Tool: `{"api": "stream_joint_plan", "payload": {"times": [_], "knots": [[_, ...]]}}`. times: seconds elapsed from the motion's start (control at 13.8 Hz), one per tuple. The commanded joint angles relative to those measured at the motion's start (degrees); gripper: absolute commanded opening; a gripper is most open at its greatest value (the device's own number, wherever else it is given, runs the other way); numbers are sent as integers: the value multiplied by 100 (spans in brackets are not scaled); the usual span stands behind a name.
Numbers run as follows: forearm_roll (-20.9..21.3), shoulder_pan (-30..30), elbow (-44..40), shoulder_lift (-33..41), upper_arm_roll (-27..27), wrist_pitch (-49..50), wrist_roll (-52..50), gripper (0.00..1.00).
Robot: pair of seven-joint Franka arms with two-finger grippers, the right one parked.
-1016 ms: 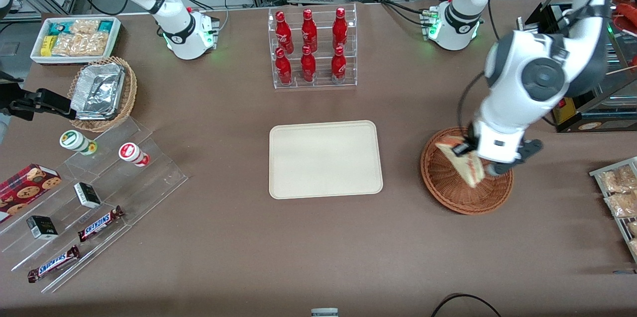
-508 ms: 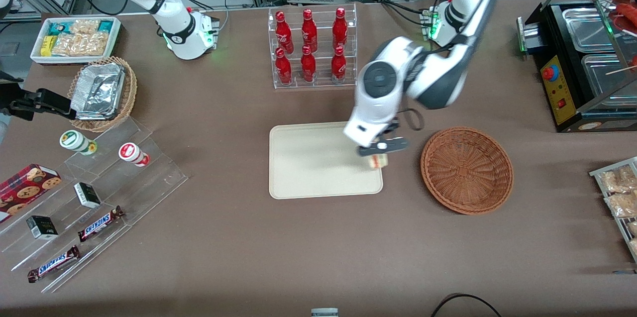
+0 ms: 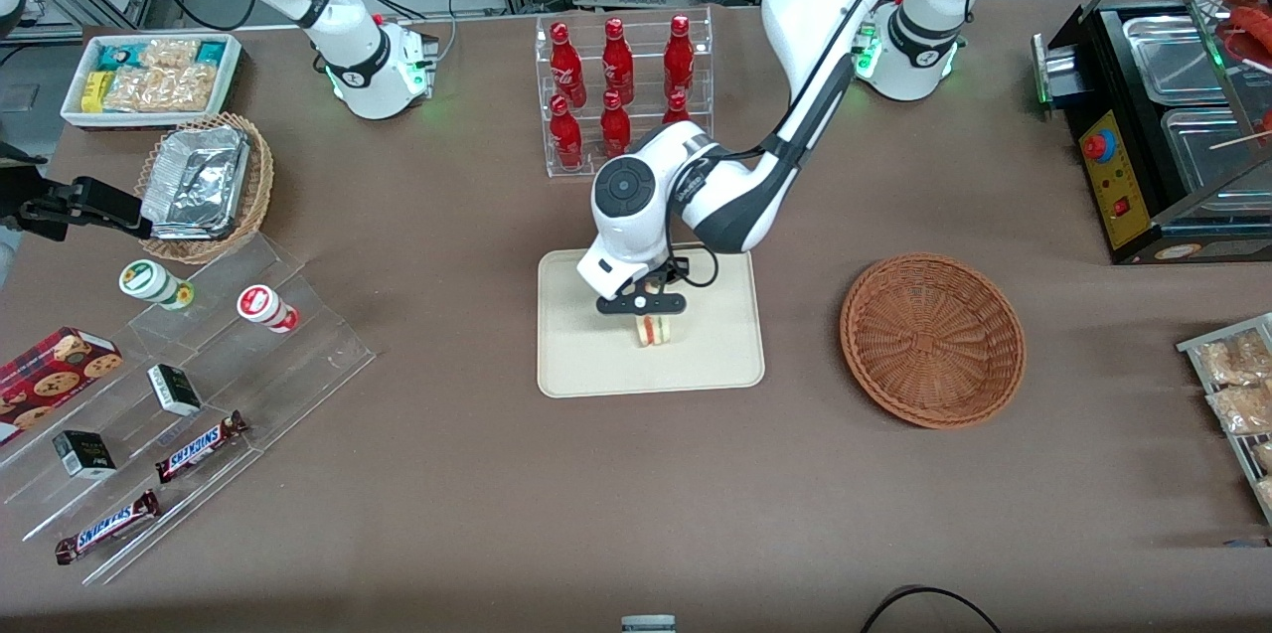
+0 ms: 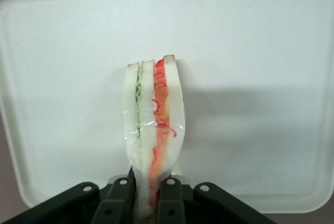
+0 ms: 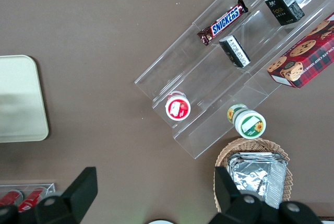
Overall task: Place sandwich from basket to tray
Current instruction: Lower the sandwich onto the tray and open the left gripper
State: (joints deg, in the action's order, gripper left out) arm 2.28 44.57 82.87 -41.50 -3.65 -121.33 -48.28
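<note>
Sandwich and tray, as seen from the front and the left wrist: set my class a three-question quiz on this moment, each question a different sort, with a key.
1. True or false: the basket is holding the sandwich.
2. Multiple choice: the gripper is (A) over the tray, (B) over the basket, (C) beside the bottle rack.
3. Fill in: the jaws are shut on the ____.

Key
1. False: the sandwich hangs over the tray, and the basket shows only bare wicker.
2. A.
3. Sandwich: in the left wrist view it is pinched edge-on, with red and green filling showing.
</note>
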Motion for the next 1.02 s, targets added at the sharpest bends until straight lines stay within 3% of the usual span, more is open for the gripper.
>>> {"api": "stream_joint_plan", "payload": {"times": [0.0,0.29,0.58,0.65,0.73,0.8,0.94], "knots": [[79,130,-175,-113,110,-293,-208,0],[737,183,-157,-236,110,-418,-568,0],[800,183,-148,-297,101,-689,-726,0],[809,183,-148,-332,101,-699,-770,8],[800,183,-148,-333,101,-699,-771,61],[809,183,-148,-333,101,-690,-753,100],[791,175,-148,-280,101,-672,-770,100]]}}
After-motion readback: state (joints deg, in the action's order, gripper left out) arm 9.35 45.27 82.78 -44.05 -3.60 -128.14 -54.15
